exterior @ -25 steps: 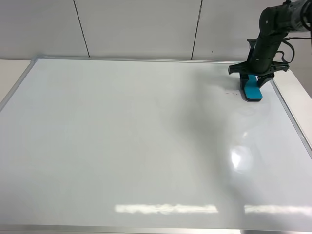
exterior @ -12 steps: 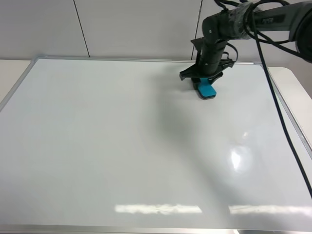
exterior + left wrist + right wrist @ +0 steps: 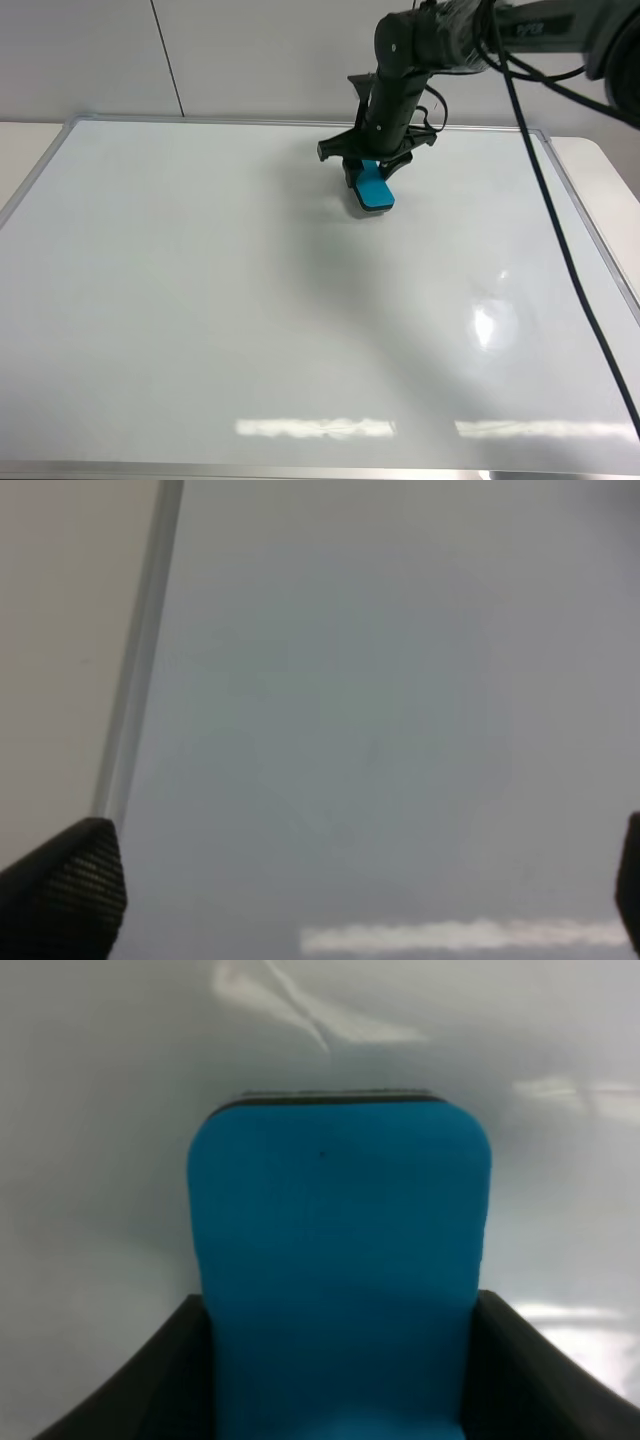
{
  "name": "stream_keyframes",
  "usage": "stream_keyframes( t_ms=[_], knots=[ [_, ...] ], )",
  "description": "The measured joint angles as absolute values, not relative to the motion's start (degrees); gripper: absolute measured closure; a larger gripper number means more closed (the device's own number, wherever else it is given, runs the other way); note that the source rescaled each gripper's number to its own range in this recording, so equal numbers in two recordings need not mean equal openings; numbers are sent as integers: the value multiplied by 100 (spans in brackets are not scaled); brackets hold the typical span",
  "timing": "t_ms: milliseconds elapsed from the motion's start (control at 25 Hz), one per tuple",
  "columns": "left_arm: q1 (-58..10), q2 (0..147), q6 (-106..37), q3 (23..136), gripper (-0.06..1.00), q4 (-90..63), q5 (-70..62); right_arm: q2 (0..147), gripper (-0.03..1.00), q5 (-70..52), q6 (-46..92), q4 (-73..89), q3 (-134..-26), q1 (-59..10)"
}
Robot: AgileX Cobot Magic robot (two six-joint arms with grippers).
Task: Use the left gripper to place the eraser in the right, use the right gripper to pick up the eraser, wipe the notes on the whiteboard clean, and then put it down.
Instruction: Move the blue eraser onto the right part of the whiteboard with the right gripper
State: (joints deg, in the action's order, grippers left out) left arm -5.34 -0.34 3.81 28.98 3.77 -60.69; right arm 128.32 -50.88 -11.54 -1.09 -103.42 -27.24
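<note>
The whiteboard (image 3: 200,300) fills the exterior high view, glossy white with a thin silver frame. My right gripper (image 3: 368,172) reaches across to the board's far middle and is shut on the teal-blue eraser (image 3: 376,189), which it holds just above the board. In the right wrist view the eraser (image 3: 340,1250) sits between the dark fingers (image 3: 175,1380), its dark felt edge above the white surface (image 3: 100,1110). No red notes show in any view. My left gripper (image 3: 345,892) is open and empty above the board (image 3: 380,680), near its frame (image 3: 140,660); it is outside the exterior high view.
The right arm's black cable (image 3: 545,200) hangs over the board's right side. A pale table surface (image 3: 610,190) lies beyond the board's right edge and a white panelled wall (image 3: 270,55) stands behind it.
My right gripper has moved the eraser leftward along the board's far edge, from the right corner to the middle. The faint red mark beside the eraser one second ago no longer shows.
</note>
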Motion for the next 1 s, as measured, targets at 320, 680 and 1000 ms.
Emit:
stream_keyframes(
  t_ms=[320, 680, 1000],
  knots=[
    [-534, -34, 381, 2898, -6, 377, -6069, 11148, 93, -4275, -2069, -146, -8475, -2755],
    [-534, -34, 381, 2898, -6, 377, -6069, 9837, 93, -3157, -2866, 105, -5710, -2755],
    [-534, -34, 381, 2898, -6, 377, -6069, 9492, 93, -3104, -3482, 111, -4362, -2755]
  ],
)
